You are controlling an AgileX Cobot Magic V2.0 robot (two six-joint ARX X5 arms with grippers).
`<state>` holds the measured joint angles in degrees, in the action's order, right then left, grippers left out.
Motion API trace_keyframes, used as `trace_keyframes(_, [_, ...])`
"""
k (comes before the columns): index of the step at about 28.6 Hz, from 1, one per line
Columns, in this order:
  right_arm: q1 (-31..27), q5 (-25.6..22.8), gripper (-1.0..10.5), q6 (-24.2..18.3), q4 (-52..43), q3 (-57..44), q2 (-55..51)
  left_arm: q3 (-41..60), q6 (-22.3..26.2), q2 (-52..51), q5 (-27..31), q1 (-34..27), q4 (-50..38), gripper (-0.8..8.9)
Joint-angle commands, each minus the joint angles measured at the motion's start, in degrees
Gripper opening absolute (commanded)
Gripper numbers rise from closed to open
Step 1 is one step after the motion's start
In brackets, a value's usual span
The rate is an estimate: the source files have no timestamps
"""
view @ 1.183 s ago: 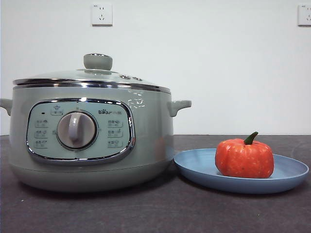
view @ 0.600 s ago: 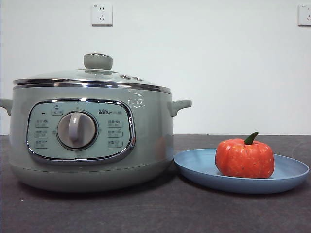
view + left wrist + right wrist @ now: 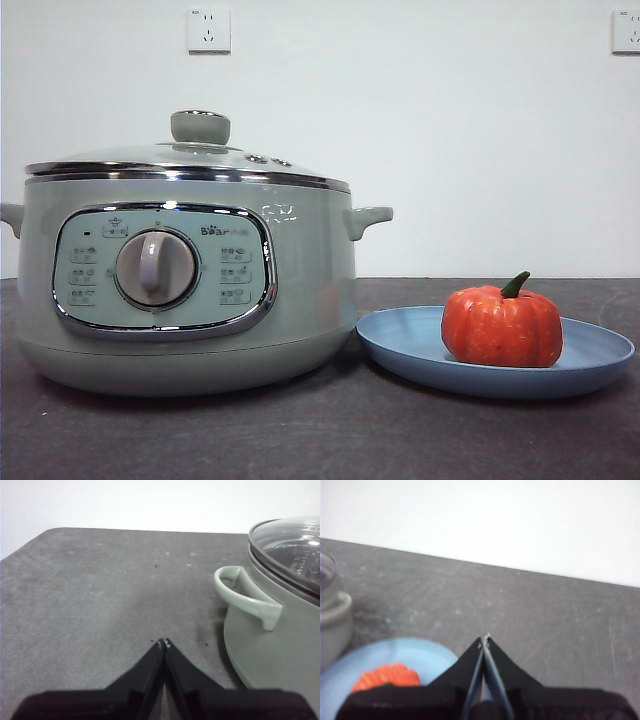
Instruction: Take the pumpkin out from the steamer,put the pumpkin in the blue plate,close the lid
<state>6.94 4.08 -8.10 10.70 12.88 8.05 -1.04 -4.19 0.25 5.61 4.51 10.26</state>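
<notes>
The orange-red pumpkin point(image 3: 502, 326) with a green stem sits in the blue plate point(image 3: 400, 345), to the right of the steamer point(image 3: 300, 290). The lid point(image 3: 180, 160) with its green knob rests closed on the steamer. Neither arm shows in the front view. In the left wrist view my left gripper point(image 3: 164, 642) is shut and empty above bare table beside the steamer's side handle point(image 3: 245, 600). In the right wrist view my right gripper point(image 3: 485, 639) is shut and empty, above the table next to the plate point(image 3: 425, 657) and pumpkin point(image 3: 385, 677).
The dark grey table point(image 3: 320, 440) stretches in front of the steamer and plate. Two wall sockets point(image 3: 208, 30) are on the white wall behind. The plate touches or nearly touches the steamer's base.
</notes>
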Motion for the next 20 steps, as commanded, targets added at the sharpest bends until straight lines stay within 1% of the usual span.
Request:
trace_keyframes(1, [-1.42, 0.46, 0.0, 0.46, -0.28, -5.57, -2.40, 0.90, -0.57, -0.15, 0.11, -0.09, -0.20, -0.03])
trace_keyframes(4, [-1.57, 0.48, 0.0, 1.25, -0.33, -8.85, -4.04, 0.90, -0.57, -0.15, 0.11, -0.09, -0.20, -0.03])
trace_keyframes(7, [-1.57, 0.48, 0.0, 3.19, -0.33, -11.15, -5.66, 0.90, -0.57, -0.15, 0.11, -0.09, -0.20, -0.03])
trace_keyframes(13, [-1.57, 0.39, 0.0, 5.33, -0.61, -12.46, -8.00, 0.90, -0.57, -0.15, 0.11, -0.09, -0.22, -0.03])
trace_keyframes(20, [-1.57, 0.07, 0.0, 5.44, -0.61, -12.44, -7.30, 0.90, -0.57, -0.15, 0.11, -0.09, -0.22, -0.03])
